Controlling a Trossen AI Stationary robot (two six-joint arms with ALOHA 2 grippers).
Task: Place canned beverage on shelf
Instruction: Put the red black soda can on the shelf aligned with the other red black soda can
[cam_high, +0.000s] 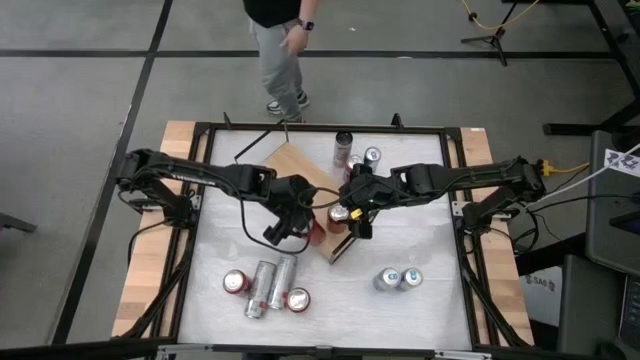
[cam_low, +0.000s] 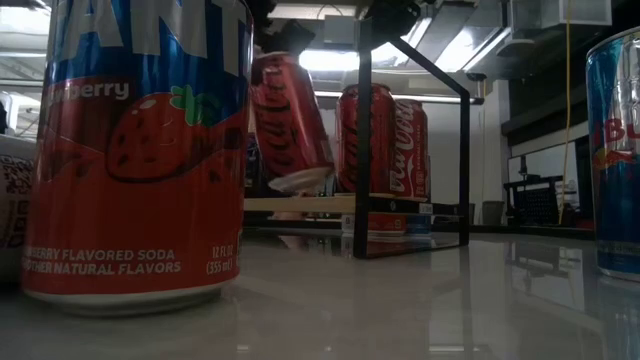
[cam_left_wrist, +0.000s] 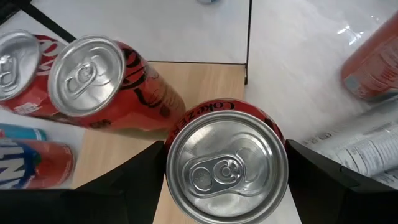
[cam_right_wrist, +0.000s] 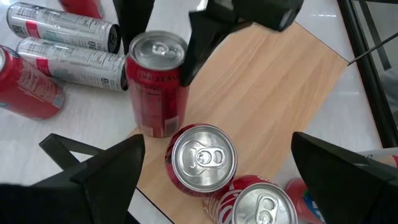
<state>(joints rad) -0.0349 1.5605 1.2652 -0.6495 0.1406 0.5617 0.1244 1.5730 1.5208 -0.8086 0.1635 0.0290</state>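
The shelf (cam_high: 295, 170), a light wooden board with black wire rails (cam_low: 362, 150), lies askew at the table's middle. Two red cans (cam_right_wrist: 202, 158) (cam_right_wrist: 261, 205) stand upright on it. My left gripper (cam_high: 300, 228) is shut on a third red cola can (cam_left_wrist: 227, 168), which hangs over the board's near corner (cam_right_wrist: 149, 134). My right gripper (cam_right_wrist: 214, 143) hovers open above the two standing cans, its fingers apart on either side of them and touching nothing. My left gripper pinches the red can's side walls (cam_left_wrist: 171, 146) between its two fingers (cam_left_wrist: 130, 183), one on each side, just below the top rim. The fingers slant down from above. The can is tilted, its base (cam_low: 300, 180) a little above the board.
Several cans lie at the table's near left (cam_high: 265, 285), two stand at the near right (cam_high: 398, 278), and others stand at the far side (cam_high: 345, 150). A strawberry soda can (cam_low: 140, 150) stands close before the low camera. A person (cam_high: 280, 50) stands beyond the far edge.
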